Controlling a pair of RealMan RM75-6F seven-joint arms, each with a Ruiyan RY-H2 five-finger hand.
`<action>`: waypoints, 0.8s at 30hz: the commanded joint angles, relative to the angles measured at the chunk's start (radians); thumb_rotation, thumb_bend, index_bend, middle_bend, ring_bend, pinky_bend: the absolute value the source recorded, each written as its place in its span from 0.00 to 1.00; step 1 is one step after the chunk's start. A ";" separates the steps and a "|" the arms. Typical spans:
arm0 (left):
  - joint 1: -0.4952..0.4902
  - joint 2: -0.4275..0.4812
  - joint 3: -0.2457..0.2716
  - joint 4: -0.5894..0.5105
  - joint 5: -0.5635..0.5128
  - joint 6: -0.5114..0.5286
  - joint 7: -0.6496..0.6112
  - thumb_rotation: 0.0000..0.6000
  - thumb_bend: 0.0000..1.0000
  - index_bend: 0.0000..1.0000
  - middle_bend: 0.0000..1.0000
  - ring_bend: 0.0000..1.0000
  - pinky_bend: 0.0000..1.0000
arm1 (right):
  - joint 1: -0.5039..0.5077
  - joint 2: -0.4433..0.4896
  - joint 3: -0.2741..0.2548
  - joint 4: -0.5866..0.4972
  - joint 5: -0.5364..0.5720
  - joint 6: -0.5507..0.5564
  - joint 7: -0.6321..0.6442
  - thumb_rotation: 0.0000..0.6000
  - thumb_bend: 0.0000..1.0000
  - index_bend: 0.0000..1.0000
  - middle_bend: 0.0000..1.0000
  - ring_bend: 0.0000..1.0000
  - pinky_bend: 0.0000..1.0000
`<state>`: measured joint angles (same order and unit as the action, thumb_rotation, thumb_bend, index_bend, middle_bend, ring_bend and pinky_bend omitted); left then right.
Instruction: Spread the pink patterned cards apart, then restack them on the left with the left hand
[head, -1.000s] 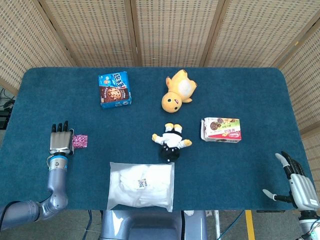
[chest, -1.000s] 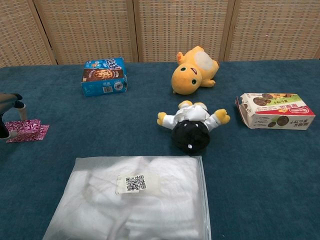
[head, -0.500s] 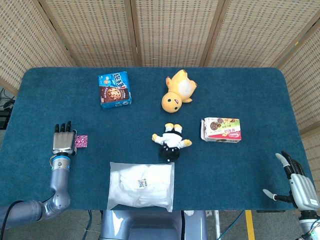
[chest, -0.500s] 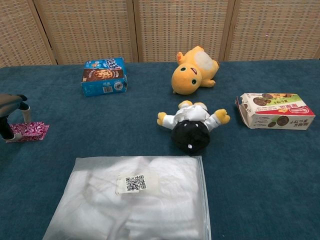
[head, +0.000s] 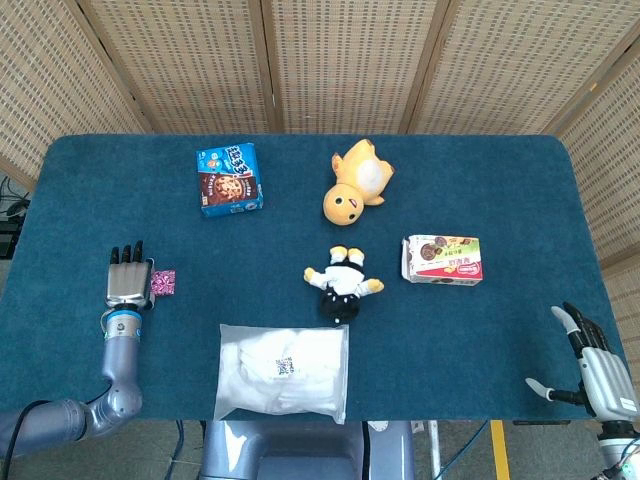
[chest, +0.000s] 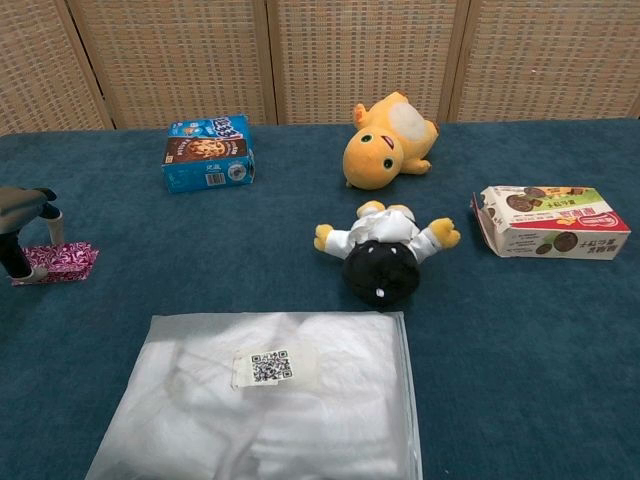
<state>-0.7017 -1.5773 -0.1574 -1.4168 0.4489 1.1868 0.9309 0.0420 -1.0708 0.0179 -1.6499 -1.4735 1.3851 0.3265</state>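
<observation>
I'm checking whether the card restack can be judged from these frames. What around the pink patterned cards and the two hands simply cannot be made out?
- Pink patterned cards: head view, the left robot hand covers their left part; too small to count them.
- Left robot hand: chest view, cut off by the left edge, so its contact with the cards is unclear.
- Right robot hand: head view, cut by the bottom-right corner; absent from the chest view.

- At the far left edge we see the left hand (chest: 22, 225), its fingertips (chest: 56, 232) down on the pink patterned cards (chest: 62, 262).
- Nearest us lies a white plastic bag (chest: 270, 405).
</observation>
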 joint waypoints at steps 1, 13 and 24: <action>0.000 -0.001 -0.001 0.003 0.000 0.000 0.001 1.00 0.34 0.38 0.00 0.00 0.00 | 0.000 0.000 0.000 0.001 0.000 -0.001 0.000 1.00 0.11 0.04 0.00 0.00 0.00; 0.001 -0.011 -0.004 0.024 -0.002 0.000 0.005 1.00 0.32 0.31 0.00 0.00 0.00 | 0.001 -0.001 0.000 0.000 0.003 -0.004 -0.002 1.00 0.11 0.04 0.00 0.00 0.00; 0.004 -0.017 -0.005 0.034 -0.001 -0.003 0.007 1.00 0.32 0.28 0.00 0.00 0.00 | 0.001 0.000 0.000 0.000 0.003 -0.004 -0.002 1.00 0.11 0.04 0.00 0.00 0.00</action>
<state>-0.6971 -1.5944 -0.1626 -1.3825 0.4479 1.1833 0.9373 0.0428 -1.0711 0.0177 -1.6499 -1.4706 1.3810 0.3241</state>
